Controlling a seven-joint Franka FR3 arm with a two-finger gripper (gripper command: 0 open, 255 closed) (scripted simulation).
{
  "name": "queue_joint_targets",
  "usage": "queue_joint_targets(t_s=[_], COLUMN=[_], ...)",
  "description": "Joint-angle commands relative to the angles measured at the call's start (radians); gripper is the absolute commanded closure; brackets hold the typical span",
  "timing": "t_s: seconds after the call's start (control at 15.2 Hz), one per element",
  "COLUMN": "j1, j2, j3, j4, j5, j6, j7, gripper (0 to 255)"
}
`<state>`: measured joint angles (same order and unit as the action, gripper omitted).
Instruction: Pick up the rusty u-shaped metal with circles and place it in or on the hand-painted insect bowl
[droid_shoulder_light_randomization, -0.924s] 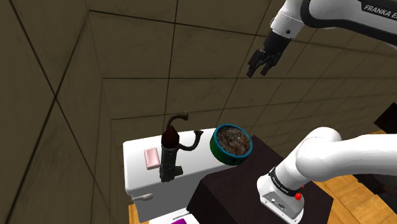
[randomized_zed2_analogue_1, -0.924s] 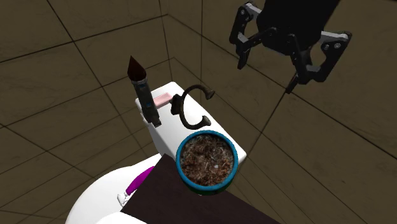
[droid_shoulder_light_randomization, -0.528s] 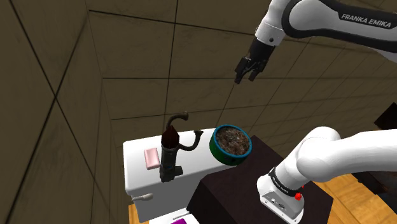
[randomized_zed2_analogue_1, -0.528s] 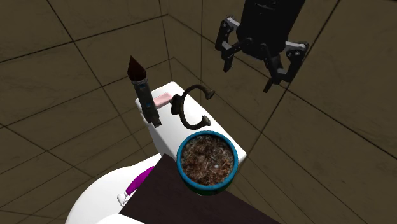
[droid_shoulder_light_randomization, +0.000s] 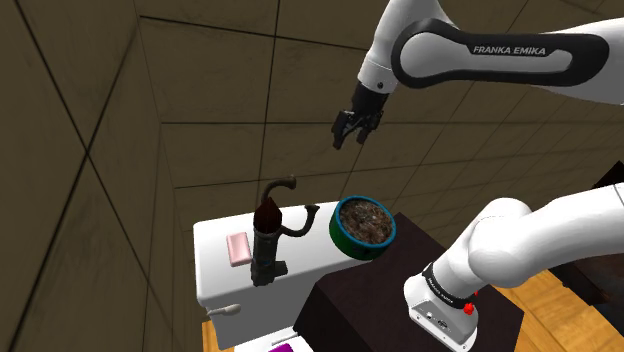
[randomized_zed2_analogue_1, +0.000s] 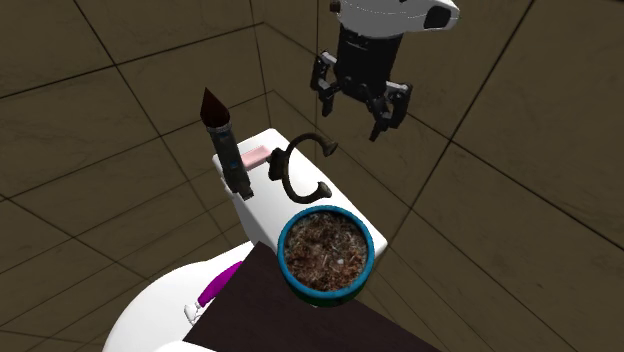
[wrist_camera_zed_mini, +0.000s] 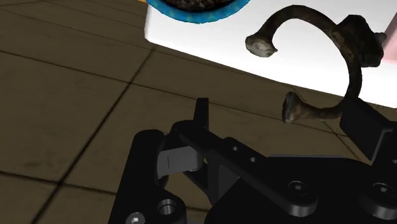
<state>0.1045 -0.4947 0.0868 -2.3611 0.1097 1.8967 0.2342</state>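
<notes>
The rusty U-shaped metal (randomized_zed2_analogue_1: 290, 176) with round ends lies on top of a white toilet tank (randomized_zed2_analogue_1: 258, 200); I also see the U-shaped metal (droid_shoulder_light_randomization: 292, 227) (wrist_camera_zed_mini: 354, 76) from the shoulder and the wrist. The bowl (randomized_zed2_analogue_1: 325, 252) has a blue rim, a green outside and a mottled brown inside, and sits on the tank's end beside the dark table. From the shoulder the bowl (droid_shoulder_light_randomization: 364, 225) is right of the metal. My gripper (randomized_zed2_analogue_1: 354, 118) hangs open and empty in the air above the metal, near the tiled wall. The gripper (droid_shoulder_light_randomization: 350, 130) (wrist_camera_zed_mini: 280, 130) holds nothing.
A dark brush-like object (randomized_zed2_analogue_1: 222, 140) stands upright on the tank beside the metal. A pink bar (randomized_zed2_analogue_1: 255, 156) lies behind it. The dark table (randomized_zed2_analogue_1: 290, 320) lies beside the bowl. Tiled walls (droid_shoulder_light_randomization: 120, 120) close in behind the tank.
The gripper has moved toward the shoulder view's left and lower, closer to the tank and the metal. It stays open. The objects have not moved.
</notes>
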Motion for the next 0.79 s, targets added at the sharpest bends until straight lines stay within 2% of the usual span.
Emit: queue_joint_targets(t_s=[0.0,0.33,0.59,0.73], j1=[0.023,0.13,0.247,0.29], j2=[0.071,0.221,0.349,0.414], j3=[0.024,0.006,-0.046,-0.059], j4=[0.002,0.031,0.073,0.1], j5=[0.013,0.014,0.014,0.022], j6=[0.041,0.143,0.213,0.244], j7=[-0.004,0.041,0.07,0.077], gripper=[0,0,0,0])
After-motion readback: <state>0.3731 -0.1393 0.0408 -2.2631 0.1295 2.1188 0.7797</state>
